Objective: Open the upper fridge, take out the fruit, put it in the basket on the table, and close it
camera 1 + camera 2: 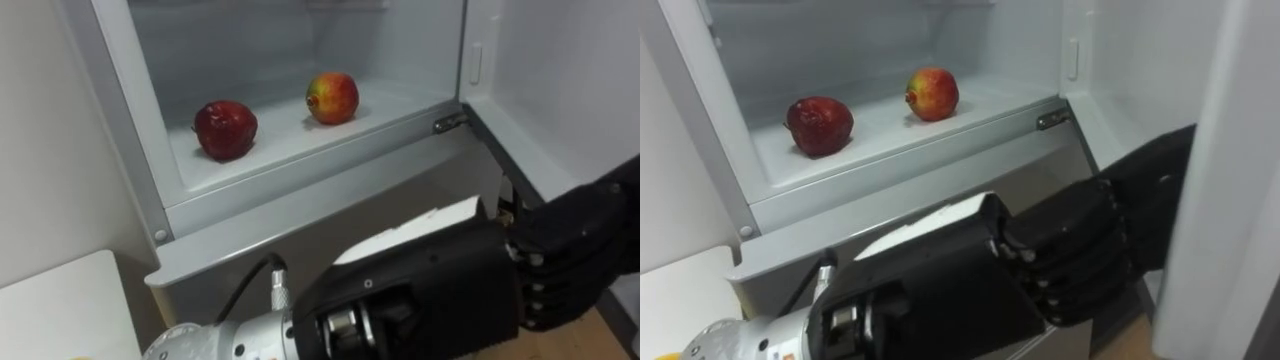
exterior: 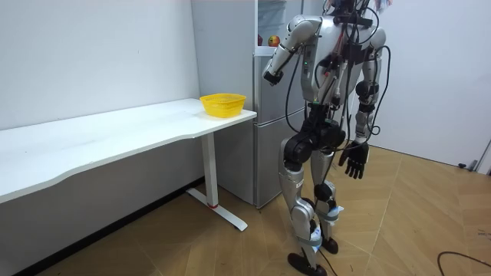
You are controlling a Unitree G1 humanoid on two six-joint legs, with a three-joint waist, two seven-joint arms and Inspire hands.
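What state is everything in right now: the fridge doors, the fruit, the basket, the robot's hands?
upper fridge door: open.
dark red apple: lying on the shelf inside, untouched.
red-yellow apple: on the same shelf, untouched.
left hand: raised below the shelf, fingers curled, holding nothing.
right hand: hanging at the side, open, empty.
lower fridge door: shut.
yellow basket: upright on the white table.

Bright, even white light fills the fridge compartment (image 1: pixel 300 40) above the left hand (image 1: pixel 450 290). Up there the dark red apple (image 1: pixel 225 129) and the red-yellow apple (image 1: pixel 332 97) each carry a small pale highlight and drop a soft shadow on the shelf (image 1: pixel 280 140). The hand itself is dark against this light.
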